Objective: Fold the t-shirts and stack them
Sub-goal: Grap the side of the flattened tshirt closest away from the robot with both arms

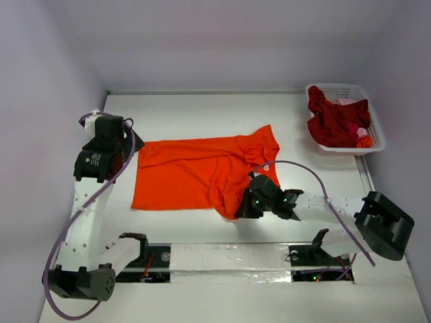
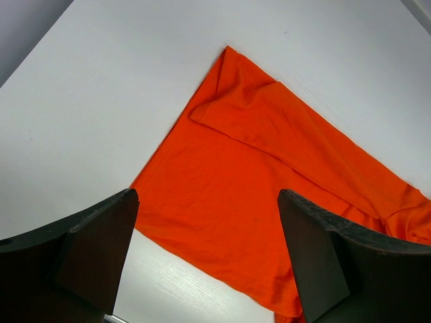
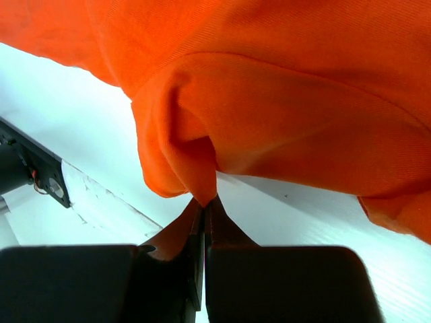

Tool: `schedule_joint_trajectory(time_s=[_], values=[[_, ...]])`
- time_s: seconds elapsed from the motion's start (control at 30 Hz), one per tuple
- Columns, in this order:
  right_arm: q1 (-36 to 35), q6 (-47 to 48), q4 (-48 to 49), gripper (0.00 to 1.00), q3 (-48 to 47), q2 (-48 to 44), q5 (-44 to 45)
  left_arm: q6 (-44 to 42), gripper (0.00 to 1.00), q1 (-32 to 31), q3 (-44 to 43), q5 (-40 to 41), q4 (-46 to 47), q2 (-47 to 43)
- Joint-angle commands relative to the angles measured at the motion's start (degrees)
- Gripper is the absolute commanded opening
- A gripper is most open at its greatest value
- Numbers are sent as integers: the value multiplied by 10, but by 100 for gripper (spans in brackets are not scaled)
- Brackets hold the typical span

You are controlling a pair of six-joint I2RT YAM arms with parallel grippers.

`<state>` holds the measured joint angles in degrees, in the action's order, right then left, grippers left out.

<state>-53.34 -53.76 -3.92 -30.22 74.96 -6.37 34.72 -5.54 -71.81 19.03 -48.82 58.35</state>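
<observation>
A bright orange t-shirt (image 1: 195, 171) lies spread flat across the middle of the table, with one sleeve pointing to the back right. My right gripper (image 1: 245, 204) sits low at its near right corner, shut on a pinched fold of the orange cloth (image 3: 195, 168); the closed fingertips (image 3: 205, 200) hold the fold's tip just above the tabletop. My left gripper (image 1: 118, 144) hovers over the shirt's left edge. In the left wrist view the left gripper (image 2: 207, 196) is open, with the orange t-shirt (image 2: 269, 182) below it and nothing between its fingers. Dark red t-shirts (image 1: 335, 121) lie heaped in the basket.
A white lattice basket (image 1: 337, 87) stands at the back right corner, holding the dark red heap and some pink and orange cloth. White walls close in the table on three sides. The arm bases and cables run along the near edge.
</observation>
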Motion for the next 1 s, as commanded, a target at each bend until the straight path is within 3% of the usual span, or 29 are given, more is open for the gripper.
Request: schedule_joint_trajectory(time_s=[0.0, 0.33, 0.47, 0.67, 0.97], values=[[-5, 8, -6, 0, -27, -2, 10, -6, 83, -2, -15, 19, -8, -4], [-5, 12, -8, 0, -37, 4, 9, -9, 82, -2, -2, 35, -26, 9], [-5, 18, -13, 0, -47, 5, 7, -1, 80, -2, 11, -5, -62, 20], [-5, 30, -11, 0, -60, 3, 9, 55, 73, -2, 110, -103, -37, -14], [-5, 56, -10, 0, -79, 7, 7, 69, 68, -2, 124, -59, -111, 9]])
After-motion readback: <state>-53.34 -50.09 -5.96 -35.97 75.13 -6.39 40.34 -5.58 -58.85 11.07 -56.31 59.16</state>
